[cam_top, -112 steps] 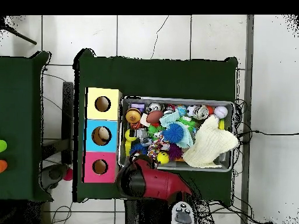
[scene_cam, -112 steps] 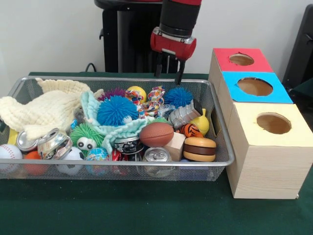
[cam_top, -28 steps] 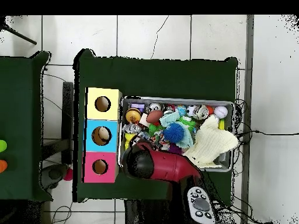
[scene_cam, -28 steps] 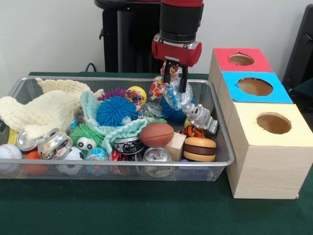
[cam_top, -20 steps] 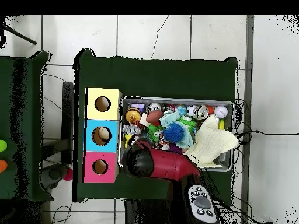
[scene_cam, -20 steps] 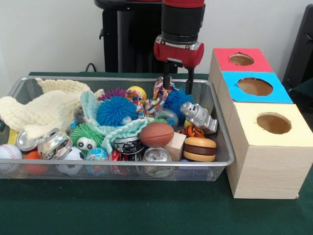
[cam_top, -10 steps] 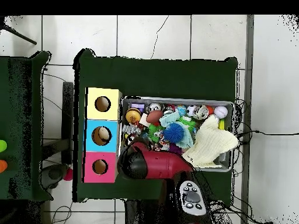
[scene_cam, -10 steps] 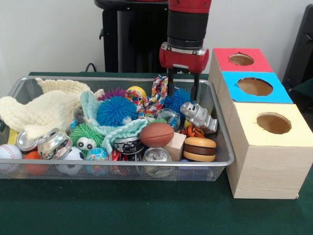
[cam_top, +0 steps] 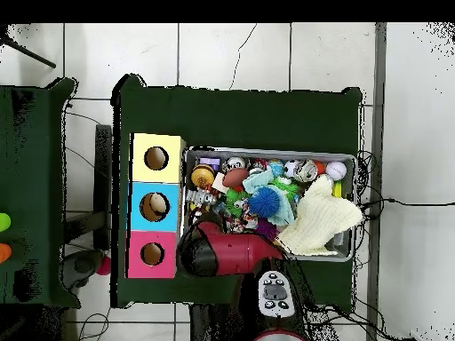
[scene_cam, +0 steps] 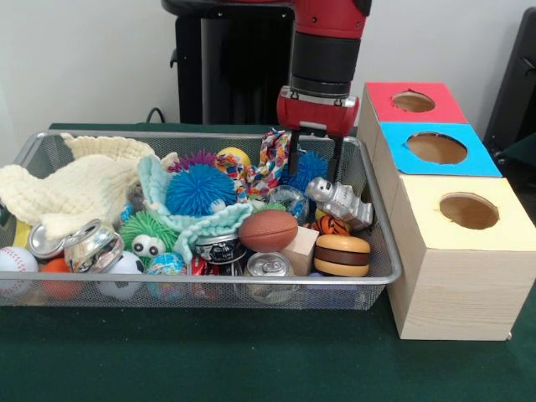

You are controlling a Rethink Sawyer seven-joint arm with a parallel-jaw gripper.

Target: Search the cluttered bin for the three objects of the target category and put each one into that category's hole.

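Note:
My gripper (scene_cam: 315, 173) hangs open at the far right end of the wire bin (scene_cam: 209, 289), with nothing between its fingers. Right behind the fingers sits a small blue spiky ball (scene_cam: 311, 164). A silver toy robot (scene_cam: 339, 201) lies just below and right of the gripper. A multicoloured rope toy (scene_cam: 271, 162) lies to its left. Beside the bin stand three boxes with round holes: red (scene_cam: 414, 102), blue (scene_cam: 435, 148) and yellow (scene_cam: 467, 211). In the overhead view the red arm (cam_top: 227, 251) covers the gripper.
The bin also holds a large blue spiky ball (scene_cam: 199, 189), a toy football (scene_cam: 268, 229), a toy hamburger, several cans (scene_cam: 270, 266), a cream knit cloth (scene_cam: 79, 188), a green googly-eyed ball (scene_cam: 147, 234) and a baseball (scene_cam: 15, 261).
The gripper had lifted a tangle with the rope toy, then let it fall back. Since then it has shifted right toward the boxes and sunk slightly.

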